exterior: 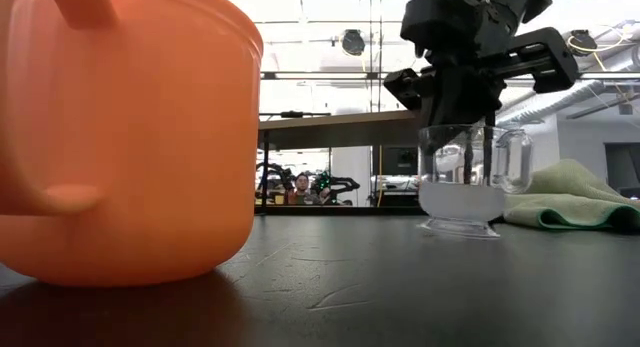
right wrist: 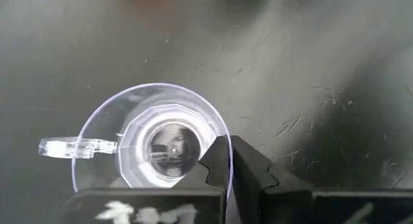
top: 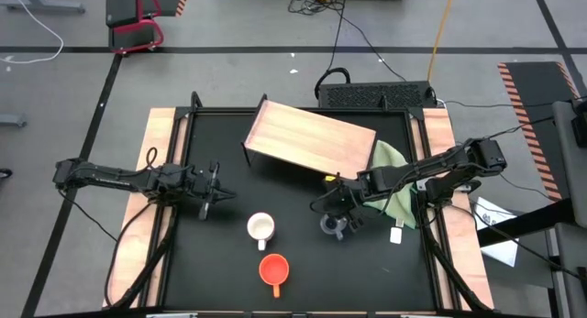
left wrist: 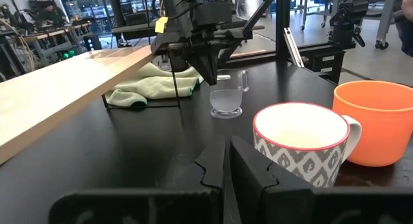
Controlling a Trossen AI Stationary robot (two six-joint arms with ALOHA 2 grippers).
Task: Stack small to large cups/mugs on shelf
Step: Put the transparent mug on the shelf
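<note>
The right claw (top: 336, 217) hangs pointing straight down over the clear cup (top: 332, 227), its two fingers (right wrist: 248, 169) pressed together on the cup's rim, one inside the wall and one outside, on the side opposite the handle. The cup stands upright on the black worktop (top: 303, 290) right of the middle, just in front of the shelf's right front corner, with a green cloth (top: 390, 185) lying near the worktop's right edge behind it. The shelf (top: 307, 137), a light wooden board on thin black legs, sits skewed along the back half of the worktop and carries nothing.

The step in hand appears to be the pick-up of the smallest cup: the grip looks taken, but the base rests on the worktop in the low view, so the lift is not yet made. The next move likely calls for a straight rise without tilting, since a pinch on a thin smooth wall may slip or swing the cup.

The white patterned mug (top: 261, 227) stands near the worktop's centre, and the orange mug (top: 273, 268) nearer the front edge; both are upright and untouched. The left claw (top: 209, 191) waits toward the left edge, low over the worktop, its fingers all but closed on nothing, pointing at the two mugs.
</note>
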